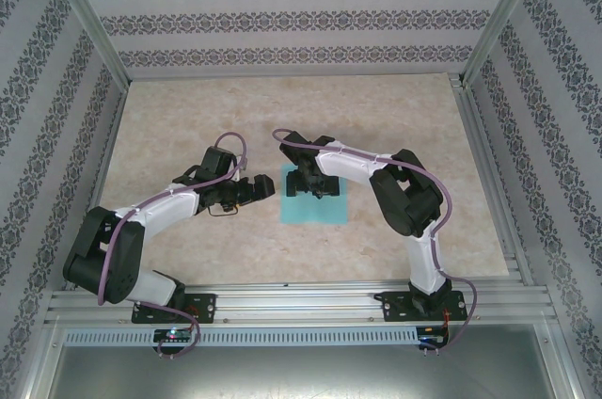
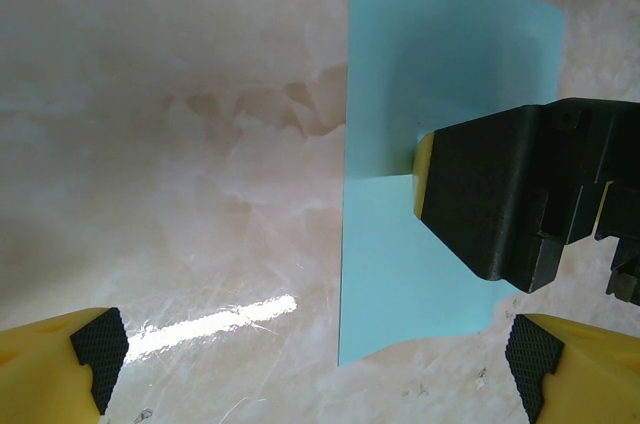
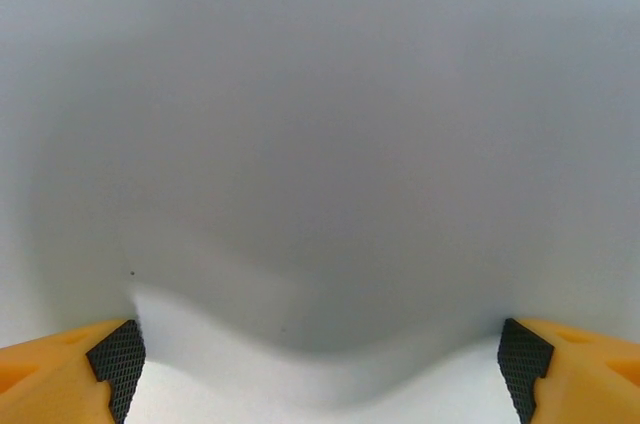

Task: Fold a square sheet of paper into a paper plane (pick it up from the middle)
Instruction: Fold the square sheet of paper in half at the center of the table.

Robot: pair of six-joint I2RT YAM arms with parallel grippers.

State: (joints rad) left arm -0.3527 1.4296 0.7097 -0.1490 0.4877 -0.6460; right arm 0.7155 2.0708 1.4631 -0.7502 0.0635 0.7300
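Right hand (image 1: 308, 187) down over the square sheet of paper (image 1: 320, 212), flat on the marbled surface (image 1: 188, 117). Pads (image 3: 118, 354) set wide apart, clamping nothing, with a shallow wave of the sheet bulging up between them. Far part of the sheet covered by that hand, a bare turquoise strip left on the side nearer the arm bases. Left hand (image 1: 266, 189) just beside the sheet's left edge, likewise wide open and empty, aimed across at the right hand, close but apart. From the left wrist: the sheet's straight edge ahead and slightly right of the open fingertips, and a faint line across the paper from that edge to the right hand's yellow tip, seemingly touching the sheet there. Plenty of bare surface beyond both hands up to the patterned far wall (image 1: 301, 13), and out past the left hand. Plenty of room right of the right hand, up to the metal side rail (image 1: 491, 183). Shorter stretch back toward the near rail (image 1: 301, 303).
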